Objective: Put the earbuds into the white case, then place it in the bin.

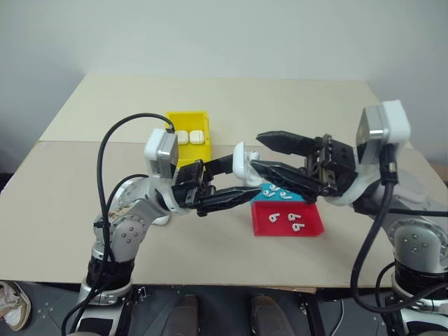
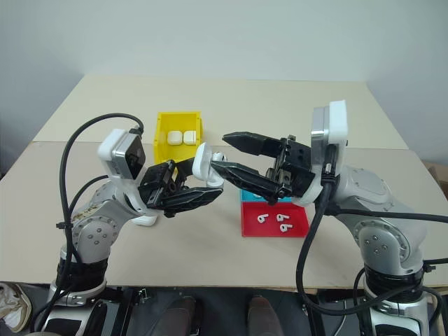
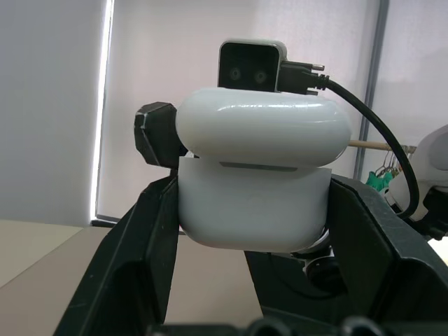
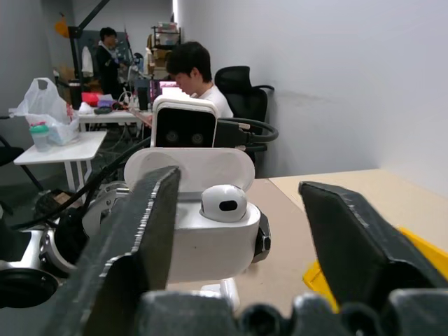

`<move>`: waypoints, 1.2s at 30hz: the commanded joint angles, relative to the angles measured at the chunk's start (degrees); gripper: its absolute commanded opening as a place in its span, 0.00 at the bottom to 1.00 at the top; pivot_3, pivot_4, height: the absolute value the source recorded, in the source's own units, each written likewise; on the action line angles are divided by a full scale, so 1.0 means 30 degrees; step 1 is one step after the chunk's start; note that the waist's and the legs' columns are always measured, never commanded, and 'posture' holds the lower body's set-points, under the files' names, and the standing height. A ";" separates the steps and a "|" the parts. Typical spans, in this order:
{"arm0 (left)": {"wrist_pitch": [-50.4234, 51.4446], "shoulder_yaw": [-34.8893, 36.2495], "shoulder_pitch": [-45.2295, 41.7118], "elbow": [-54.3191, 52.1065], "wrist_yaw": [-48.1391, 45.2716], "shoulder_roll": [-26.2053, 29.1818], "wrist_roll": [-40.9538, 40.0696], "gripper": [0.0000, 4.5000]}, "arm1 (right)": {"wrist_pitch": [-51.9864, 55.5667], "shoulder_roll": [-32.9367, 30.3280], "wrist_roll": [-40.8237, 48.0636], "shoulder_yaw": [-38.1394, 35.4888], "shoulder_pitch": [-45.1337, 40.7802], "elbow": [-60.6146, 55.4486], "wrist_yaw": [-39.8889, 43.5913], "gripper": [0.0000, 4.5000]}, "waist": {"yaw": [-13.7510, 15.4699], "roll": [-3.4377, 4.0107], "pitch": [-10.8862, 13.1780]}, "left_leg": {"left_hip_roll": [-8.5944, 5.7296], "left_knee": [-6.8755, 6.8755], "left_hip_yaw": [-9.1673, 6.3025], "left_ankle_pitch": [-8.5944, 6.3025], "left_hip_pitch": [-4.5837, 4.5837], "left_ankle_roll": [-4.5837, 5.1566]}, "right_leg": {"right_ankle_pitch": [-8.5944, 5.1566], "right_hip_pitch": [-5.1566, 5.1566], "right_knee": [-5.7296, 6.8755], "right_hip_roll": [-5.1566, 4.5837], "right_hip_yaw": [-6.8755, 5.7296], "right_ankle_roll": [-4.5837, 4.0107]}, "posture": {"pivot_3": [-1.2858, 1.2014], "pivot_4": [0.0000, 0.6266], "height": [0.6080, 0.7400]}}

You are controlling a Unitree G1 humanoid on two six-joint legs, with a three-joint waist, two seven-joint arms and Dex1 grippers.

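Now an earbud sits in the open case

Up above the table (image 1: 105, 168), the left claw (image 1: 241, 183) squeezes the white case (image 1: 245, 162), lid up. One earbud (image 4: 224, 202) pokes out. The right claw (image 1: 259, 150) gapes wide, holding nothing. Behind stands the yellow bin (image 1: 183, 120).

Even, soft overhead light; faint shadows on the pale beige desk (image 1: 84, 210). Wrist views blur the near black jaws; bright window glare behind.

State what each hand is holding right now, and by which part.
Left hand clamps the white case by the two sides of its lower body, lid open. Right hand is open and holds nothing.
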 commanded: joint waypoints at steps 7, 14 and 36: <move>-0.0551 0.0381 -0.0291 -0.0369 0.0043 -0.0188 -0.0096 0.63 | -0.1239 -0.1493 -0.1736 -0.1516 -0.0372 0.1763 0.0947 0.77 | 0.0035 -0.0001 0.0000 | -0.0001 0.0000 0.0000 0.0000 -0.0005 0.0000 | 0.0001 0.0000 -0.0006 0.0001 0.0001 -0.0001 | 0.52 0.24 1.00; -0.0529 0.0532 -0.0131 -0.0503 0.0089 -0.0119 -0.0251 0.63 | -0.3454 -0.6427 -0.8225 0.2215 -0.3055 0.6775 0.6416 0.77 | 0.0028 0.0001 0.0004 | 0.0002 -0.0013 0.0039 -0.0003 -0.0002 0.0005 | 0.0003 -0.0001 -0.0035 0.0012 0.0002 -0.0003 | 0.52 0.24 1.00; -0.1327 0.0694 0.0629 -0.1081 0.0798 -0.0549 -0.0267 0.63 | -0.7509 -0.1764 -2.2703 1.4085 -1.3424 2.1627 1.4845 0.41 | 0.0015 0.0009 0.0012 | 0.0010 -0.0020 0.0037 -0.0004 -0.0003 0.0002 | 0.0018 -0.0048 -0.0005 -0.0013 0.0020 -0.0024 | 0.52 0.24 1.00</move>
